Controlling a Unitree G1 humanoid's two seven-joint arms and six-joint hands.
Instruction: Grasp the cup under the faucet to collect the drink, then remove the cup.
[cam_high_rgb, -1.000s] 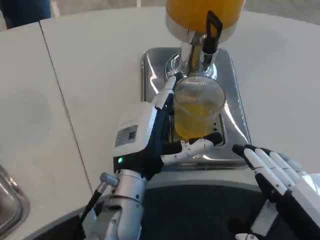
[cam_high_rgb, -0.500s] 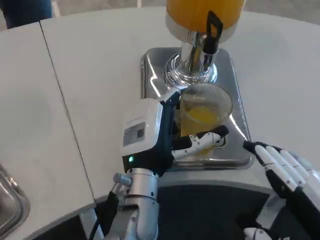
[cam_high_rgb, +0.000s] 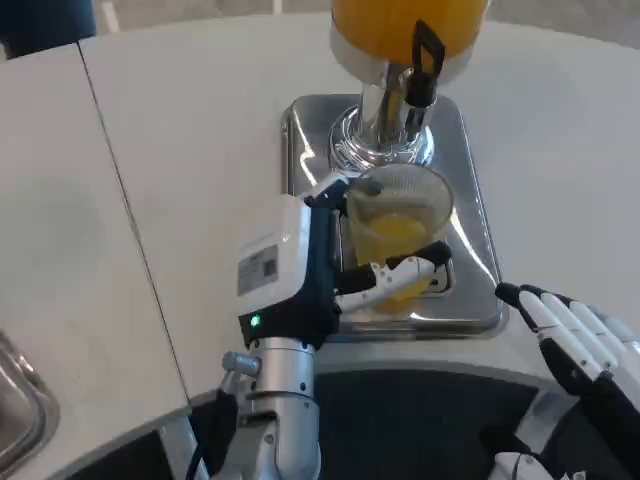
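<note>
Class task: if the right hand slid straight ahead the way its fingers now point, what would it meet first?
Probably the steel drip tray: the right hand points up-left toward its near corner, though depth is unclear.

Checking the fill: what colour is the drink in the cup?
Orange-yellow, seen through the clear cup held by the left hand; head view.

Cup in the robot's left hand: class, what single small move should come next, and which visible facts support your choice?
Probably draw the cup toward the robot, off the steel tray, keeping it upright. The left hand grips it, orange drink fills part of it, and it sits just in front of the faucet, so collection looks finished. The right hand rests open nearby, not needed.
</note>
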